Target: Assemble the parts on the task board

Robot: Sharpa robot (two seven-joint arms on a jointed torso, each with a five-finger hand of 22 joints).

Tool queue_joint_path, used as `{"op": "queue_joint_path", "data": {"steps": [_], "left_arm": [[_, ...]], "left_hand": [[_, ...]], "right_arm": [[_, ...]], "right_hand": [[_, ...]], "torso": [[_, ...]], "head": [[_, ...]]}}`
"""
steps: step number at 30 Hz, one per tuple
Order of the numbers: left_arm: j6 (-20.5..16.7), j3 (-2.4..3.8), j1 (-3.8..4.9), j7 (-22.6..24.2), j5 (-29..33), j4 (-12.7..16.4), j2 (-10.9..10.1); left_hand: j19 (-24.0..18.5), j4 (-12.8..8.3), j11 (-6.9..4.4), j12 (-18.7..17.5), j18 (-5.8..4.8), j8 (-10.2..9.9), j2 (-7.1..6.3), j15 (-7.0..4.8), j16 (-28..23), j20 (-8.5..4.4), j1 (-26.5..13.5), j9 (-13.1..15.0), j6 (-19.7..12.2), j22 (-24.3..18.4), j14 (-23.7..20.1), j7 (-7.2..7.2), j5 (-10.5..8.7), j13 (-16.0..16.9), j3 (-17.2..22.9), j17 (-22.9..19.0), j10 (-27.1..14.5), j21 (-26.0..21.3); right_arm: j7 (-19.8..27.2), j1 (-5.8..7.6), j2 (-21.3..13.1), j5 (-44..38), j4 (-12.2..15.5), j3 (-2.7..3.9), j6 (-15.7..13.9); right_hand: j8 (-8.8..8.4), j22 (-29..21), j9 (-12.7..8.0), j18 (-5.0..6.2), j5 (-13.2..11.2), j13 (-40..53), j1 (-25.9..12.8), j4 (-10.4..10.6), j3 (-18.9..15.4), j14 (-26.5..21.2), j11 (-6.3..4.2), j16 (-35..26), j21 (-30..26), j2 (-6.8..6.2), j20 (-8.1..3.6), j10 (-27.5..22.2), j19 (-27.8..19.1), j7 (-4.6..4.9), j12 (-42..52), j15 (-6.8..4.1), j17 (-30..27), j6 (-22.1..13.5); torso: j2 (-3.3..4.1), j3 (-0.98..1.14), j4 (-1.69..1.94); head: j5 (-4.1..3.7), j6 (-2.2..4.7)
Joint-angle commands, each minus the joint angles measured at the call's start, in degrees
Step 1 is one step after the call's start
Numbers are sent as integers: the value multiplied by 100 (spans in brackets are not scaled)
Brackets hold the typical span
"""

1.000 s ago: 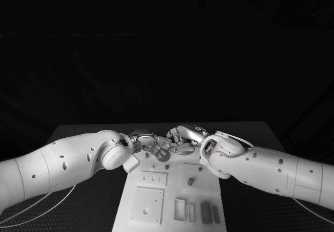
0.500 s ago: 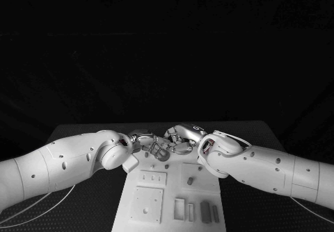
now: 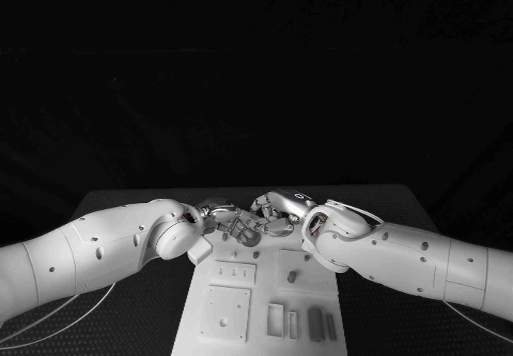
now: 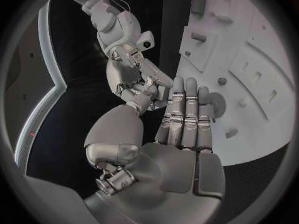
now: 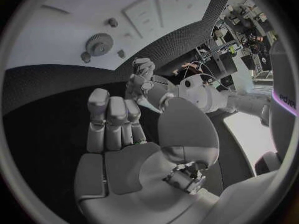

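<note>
Fingers of the left hand [image 3: 227,218] and right hand [image 3: 280,212] meet at mid-frame above the task board's [image 3: 256,311] far end; whether either holds a part cannot be told. A gear [image 5: 98,44] lies on the board. This looks like a handover or alignment; next needs careful lowering.

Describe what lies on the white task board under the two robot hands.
Near the robot hands, the white rectangular task board carries a grey toothed gear and small grey pegs. In the head view the hands cover the board's far end, so the gear there shows only partly.
</note>
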Motion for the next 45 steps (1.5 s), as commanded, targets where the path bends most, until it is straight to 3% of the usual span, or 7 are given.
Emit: {"op": "queue_joint_path", "data": {"steps": [1,5,19,26,32,37,45], "left_arm": [[54,27,21,181,67,47,55],[47,26,21,182,77,40,58],[-5,26,20,157,44,46,48],[-20,26,19,131,-34,33,19],[-23,26,17,85,-73,13,17],[-20,26,15,25,-115,2,19],[34,26,13,-38,-200,-3,16]], "left_hand": [[-38,-55,-15,-6,28,12,80,-14,24,1,4,2,49,-9,25,-6,53,10,9,-9,62,33],[-33,-101,-36,1,16,14,128,-21,32,-6,-43,-6,112,-21,41,-28,199,23,25,-11,109,42],[-4,-354,-167,105,-42,59,246,-100,187,-79,-338,-15,475,-70,171,-150,1631,199,148,51,423,143],[13,-386,-199,155,-57,93,272,-139,271,-110,-342,13,565,-76,236,-186,1743,267,159,89,500,174],[27,-392,-209,171,-63,101,287,-154,304,-125,-343,27,586,-76,255,-195,1713,295,155,104,520,192],[45,-387,-245,228,-77,122,282,-197,390,-159,-360,58,646,-86,325,-221,1641,363,142,140,593,215],[60,-382,-257,253,-87,121,287,-213,427,-179,-370,70,659,-93,341,-226,1585,398,139,154,609,230]], "right_arm": [[44,-23,47,-69,37,-21,179],[30,-24,47,-69,34,-23,186],[-46,-33,43,-76,2,-28,206],[-42,-39,38,83,-28,-29,191],[1,-41,49,246,-121,-32,190],[6,-44,43,283,-186,-34,216],[4,-48,22,296,-183,-35,191]], "right_hand": [[26,-9,5,256,-31,-6,-31,3,31,-4,-18,-13,-3,-29,-30,-50,4,8,-38,-52,7,779],[26,-11,8,256,-32,-5,-31,3,38,-4,-18,-13,-4,-31,-31,-49,5,8,-38,-52,8,779],[27,-15,23,256,-31,-12,-30,7,75,-1,-18,-15,-8,-46,-35,-57,11,9,-49,-52,9,777],[20,-23,40,256,-32,-63,-38,35,135,-4,-15,-25,-18,-82,-36,-127,13,12,-108,-49,7,768],[-72,-42,60,256,-6,-257,-158,361,320,-1,15,-61,-40,-398,-18,-447,27,39,-348,-24,-2,665],[-155,-28,53,256,142,-244,-356,470,120,-3,40,-75,-28,-612,-25,-501,24,66,-364,-2,5,633],[-194,-22,56,256,177,-237,-427,497,-9,-12,45,-85,-27,-640,-45,-522,16,74,-370,3,12,626]], "torso": [[0,1,-4],[1,3,-1],[1,-3,0],[0,-3,4],[-2,-5,1],[-1,-3,1],[-1,1,2]], "head": [[6,-6],[2,-16],[-6,-22],[-8,-29],[-1,-33],[0,-32],[0,-28]]}}
